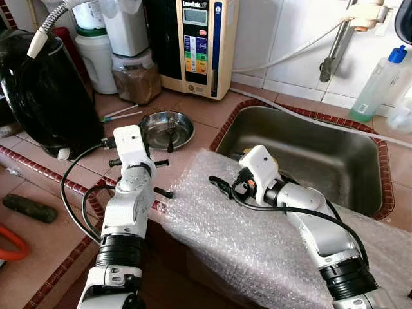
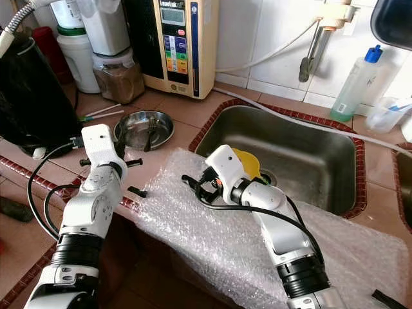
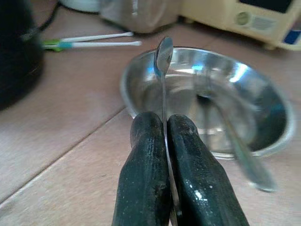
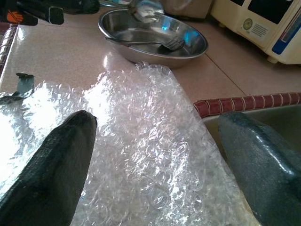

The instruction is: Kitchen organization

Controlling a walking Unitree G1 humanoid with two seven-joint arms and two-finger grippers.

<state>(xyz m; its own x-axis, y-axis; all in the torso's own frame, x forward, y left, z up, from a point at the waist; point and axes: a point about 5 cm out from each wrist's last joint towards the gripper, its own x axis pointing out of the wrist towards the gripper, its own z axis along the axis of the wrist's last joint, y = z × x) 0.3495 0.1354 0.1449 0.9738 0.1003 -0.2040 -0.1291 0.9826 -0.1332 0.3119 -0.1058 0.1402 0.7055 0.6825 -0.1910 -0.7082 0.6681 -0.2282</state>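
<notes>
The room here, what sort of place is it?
Most likely a home kitchen: a steel sink set in a tiled counter, a metal bowl holding cutlery, and a dish soap bottle against the wall.

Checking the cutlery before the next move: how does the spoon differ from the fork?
The spoon is clamped between the left pincer fingers, above the counter; the fork lies loose inside the steel bowl. The spoon stands on edge; the fork leans on the bowl's rim. Both are shiny metal.
</notes>
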